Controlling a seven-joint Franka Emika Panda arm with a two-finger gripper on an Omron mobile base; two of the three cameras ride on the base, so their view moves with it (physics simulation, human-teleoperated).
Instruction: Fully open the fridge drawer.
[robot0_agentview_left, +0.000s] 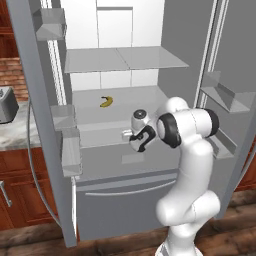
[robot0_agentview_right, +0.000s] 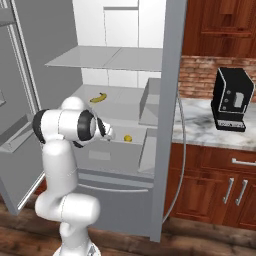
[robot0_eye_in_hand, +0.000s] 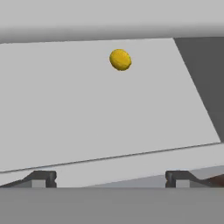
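Note:
The fridge drawer (robot0_agentview_left: 150, 162) runs the width of the fridge below the shelves. Its flat light-grey front bears a small pale patch (robot0_agentview_left: 132, 158), and the same front (robot0_agentview_right: 117, 161) faces the right base view. The drawer stands partly pulled out, with its floor (robot0_eye_in_hand: 87, 109) in sight and a small yellow round fruit (robot0_eye_in_hand: 120, 59) lying on it (robot0_agentview_right: 128, 138). My gripper (robot0_agentview_left: 130, 135) hovers at the drawer's front rim, pointing into it. In the hand view the gripper (robot0_eye_in_hand: 111, 179) is open, its fingertips (robot0_eye_in_hand: 43, 178) wide apart, nothing between them.
Both fridge doors stand open, left (robot0_agentview_left: 40, 100) and right (robot0_agentview_left: 240, 100), with door bins (robot0_agentview_left: 70, 150) flanking the arm. A banana (robot0_agentview_left: 106, 101) lies on the shelf above. Below is a taller panel with a curved bar handle (robot0_agentview_left: 125, 192). A coffee machine (robot0_agentview_right: 231, 99) stands on the counter.

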